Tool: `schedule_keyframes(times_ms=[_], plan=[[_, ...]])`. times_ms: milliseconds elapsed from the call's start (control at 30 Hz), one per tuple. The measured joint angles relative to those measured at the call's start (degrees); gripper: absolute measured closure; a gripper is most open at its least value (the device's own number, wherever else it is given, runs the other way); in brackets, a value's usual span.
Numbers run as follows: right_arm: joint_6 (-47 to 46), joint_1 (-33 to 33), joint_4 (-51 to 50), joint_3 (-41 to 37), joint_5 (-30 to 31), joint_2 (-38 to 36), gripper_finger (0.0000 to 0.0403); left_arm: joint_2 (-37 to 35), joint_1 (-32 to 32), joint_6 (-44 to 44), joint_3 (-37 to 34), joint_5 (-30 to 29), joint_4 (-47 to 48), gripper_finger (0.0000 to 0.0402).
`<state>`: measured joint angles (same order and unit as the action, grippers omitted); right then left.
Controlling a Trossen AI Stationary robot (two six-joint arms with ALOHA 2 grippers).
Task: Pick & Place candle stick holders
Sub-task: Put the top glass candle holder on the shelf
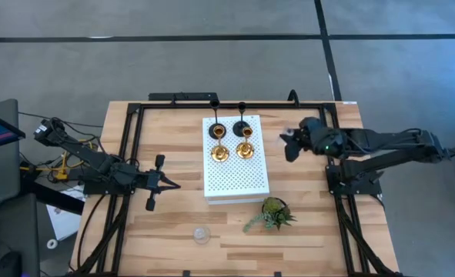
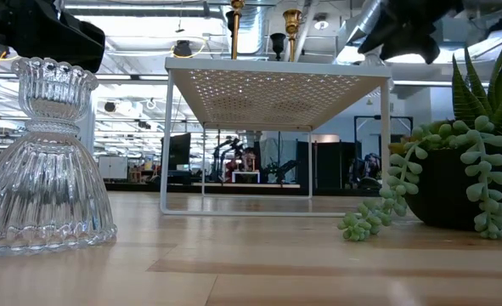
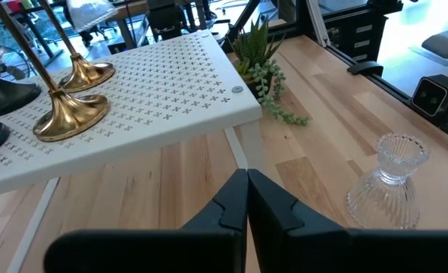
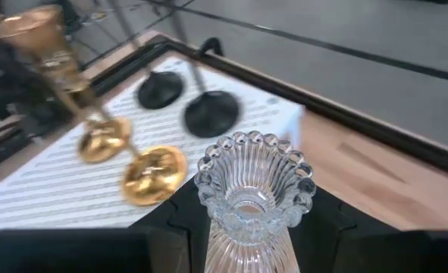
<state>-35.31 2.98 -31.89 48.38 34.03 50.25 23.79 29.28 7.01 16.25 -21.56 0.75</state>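
Glass holder point(image 4: 252, 199) clamped in right fingers point(image 1: 290, 145) beside board point(image 1: 236, 181); left fingers point(image 1: 168, 184) pressed together, low.

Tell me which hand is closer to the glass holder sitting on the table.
Left. The left hand hovers just up-table from the glass holder on the table; the right hand is beyond the white board.

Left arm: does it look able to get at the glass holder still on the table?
Probably yes. The left gripper is empty with jaws shut, and bare wood lies between it and the clear glass holder; the white board and plant sit off to the side.
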Motion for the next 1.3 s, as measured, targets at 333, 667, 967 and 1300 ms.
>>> schedule_keyframes(times_ms=[333, 667, 967, 1300], plan=[[-0.35, 9.16, 10.17, 0.0, 0.55, 5.45, 0.0277, 0.0, 0.02, 0.0, 0.0, -0.02, -0.02, 0.0392], [1.54, 13.68, 12.84, 5.69, 1.23, 13.74, 0.0277, 0.0, 0.01, 0.0, 0.0, -0.01, -0.37, 0.0392], [9.38, 14.69, 12.63, 15.3, 0.5, 25.7, 0.0277, 0.0, 0.01, 0.0, 0.0, -0.01, -0.7, 0.0392], [16.37, 14.17, 16.49, 22.46, -2.84, 35.15, 0.0277, 0.0, 0.0, 0.0, 0.0, -0.02, -0.85, 0.0392]])
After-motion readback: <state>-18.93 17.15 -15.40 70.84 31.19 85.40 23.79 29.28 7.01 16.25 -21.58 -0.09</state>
